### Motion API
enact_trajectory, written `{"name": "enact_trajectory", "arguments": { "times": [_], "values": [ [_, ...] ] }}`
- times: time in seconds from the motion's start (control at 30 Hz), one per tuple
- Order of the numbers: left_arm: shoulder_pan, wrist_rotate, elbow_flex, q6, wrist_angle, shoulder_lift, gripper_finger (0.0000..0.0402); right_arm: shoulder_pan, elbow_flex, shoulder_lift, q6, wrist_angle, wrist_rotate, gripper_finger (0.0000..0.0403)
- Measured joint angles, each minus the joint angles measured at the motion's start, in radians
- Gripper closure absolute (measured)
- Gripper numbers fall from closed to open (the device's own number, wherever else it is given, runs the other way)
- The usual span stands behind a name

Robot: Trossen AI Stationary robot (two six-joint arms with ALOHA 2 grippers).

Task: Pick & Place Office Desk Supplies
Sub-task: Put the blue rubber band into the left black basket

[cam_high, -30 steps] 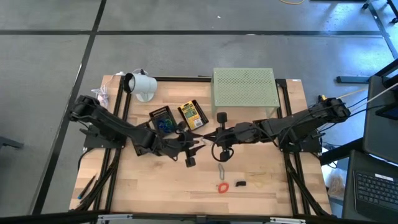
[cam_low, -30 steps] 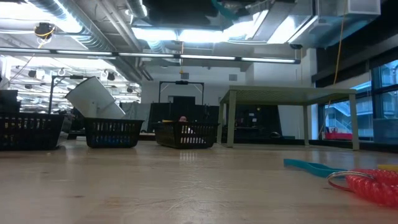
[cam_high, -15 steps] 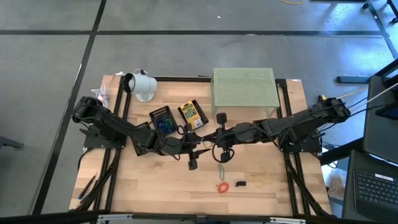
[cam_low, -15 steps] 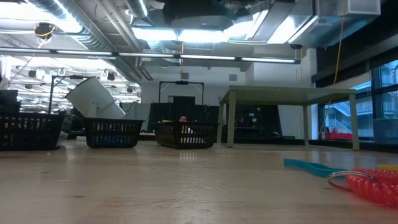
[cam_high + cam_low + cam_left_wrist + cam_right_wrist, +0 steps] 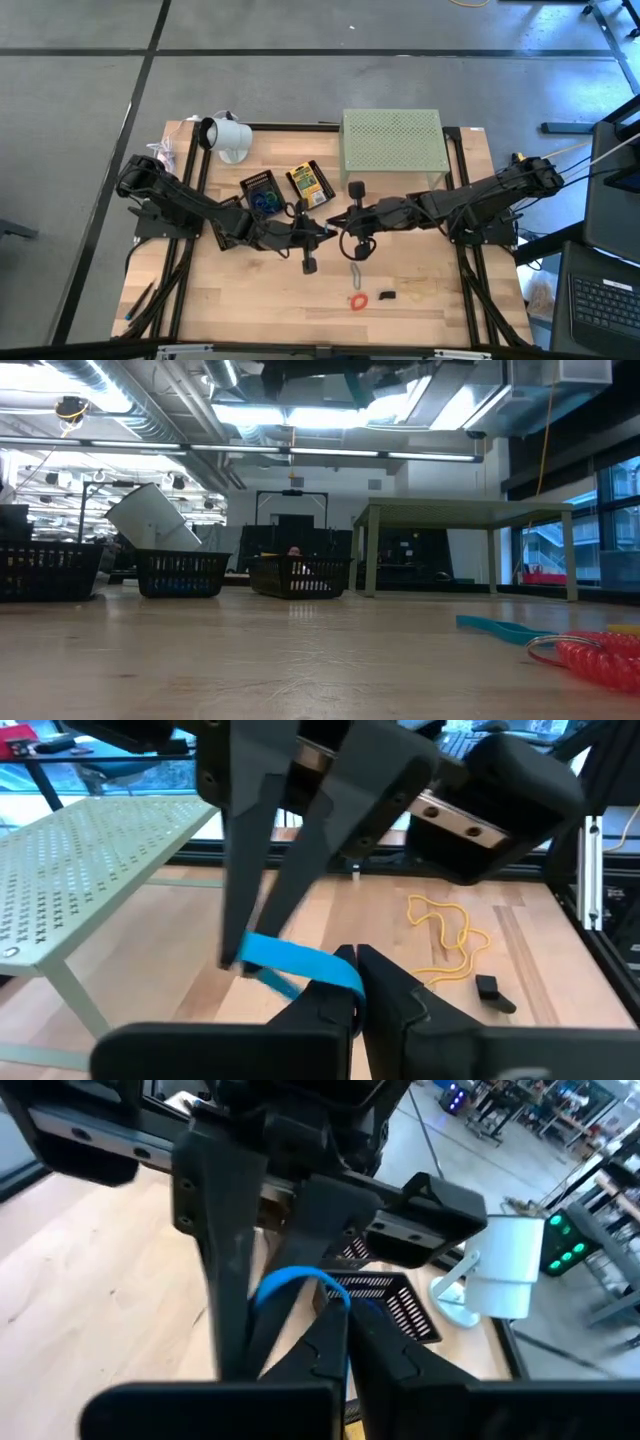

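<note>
While a blue rubber band (image 5: 300, 960) hangs above the middle of the tabletop (image 5: 240, 300), both grippers are clamped on it: the left gripper (image 5: 357, 982) and the right gripper (image 5: 345, 1330) meet tip to tip. Toward the front edge lie a red band (image 5: 357, 300) and a black binder clip (image 5: 388, 296). Near the back edge stands the pale green stand (image 5: 392, 140).

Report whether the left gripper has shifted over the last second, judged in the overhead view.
Yes. The left gripper has moved rightward, away from the yellow packet and toward the right gripper, closing on the blue rubber band.
</note>
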Motion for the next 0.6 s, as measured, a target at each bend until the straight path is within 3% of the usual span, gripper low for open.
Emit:
{"name": "enact_trajectory", "arguments": {
  "times": [0.2,0.33,0.6],
  "values": [
    [0.000,0.000,0.000,0.015,-0.002,0.000,0.0400,0.000,0.000,0.000,0.072,-0.016,0.002,0.0356],
    [0.000,-0.001,0.000,0.015,-0.002,0.000,0.0401,0.000,0.000,0.000,0.078,-0.048,0.002,0.0306],
    [0.000,-0.006,0.000,0.015,-0.025,-0.001,0.0401,0.010,0.000,-0.083,0.281,-0.262,-0.025,0.0210]
  ]
}}
